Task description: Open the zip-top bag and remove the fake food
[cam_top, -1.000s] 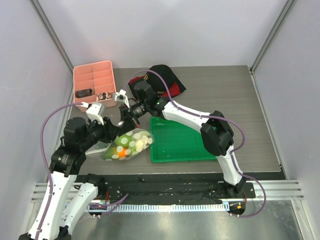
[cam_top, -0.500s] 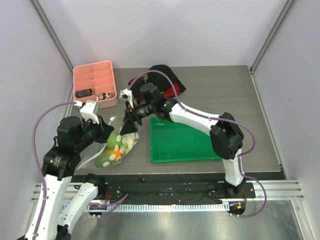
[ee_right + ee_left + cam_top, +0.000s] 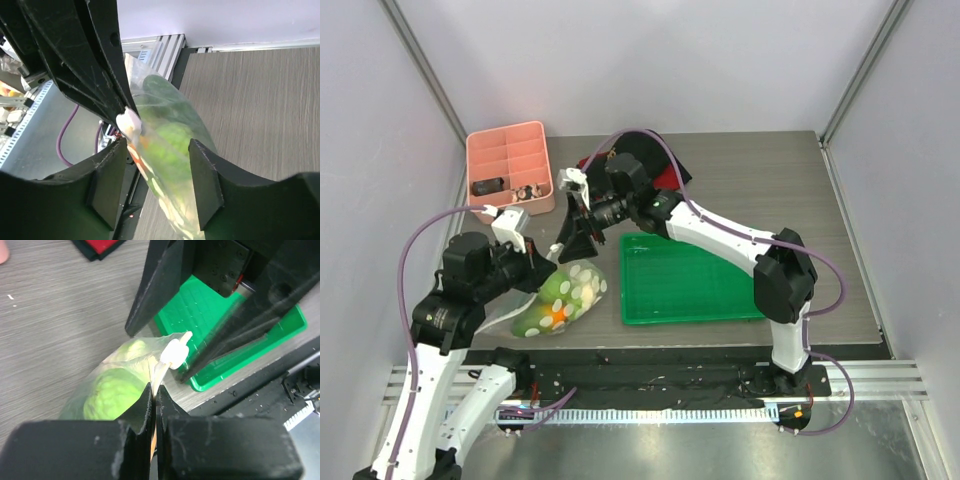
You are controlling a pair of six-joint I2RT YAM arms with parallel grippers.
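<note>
Grey wood-grain table (image 3: 770, 190) spans the cell between pale walls, and the zip-top bag (image 3: 565, 300) sits toward its near left corner, just beside the left rim of the green tray (image 3: 685, 285). Over the last second the two arms have swapped roles. The left gripper (image 3: 152, 395), which was partly open, has clamped fully shut on a fold of the bag's clear film. The right gripper (image 3: 156, 150), pinched closed a second ago, has let go and now stands with its jaws well apart, straddling the bag's top edge. The white slider (image 3: 175, 351) lies between its fingers, ungripped. The bag has also shifted a little leftward, away from the tray. The fake food (image 3: 112, 390), a green cabbage with whitish and orange pieces, is all inside the pouch. This suggests the left arm now anchors the bag while the right resets for a pull on the slider. The seal does not look opened yet, so the task seems to be at an early stage.
</note>
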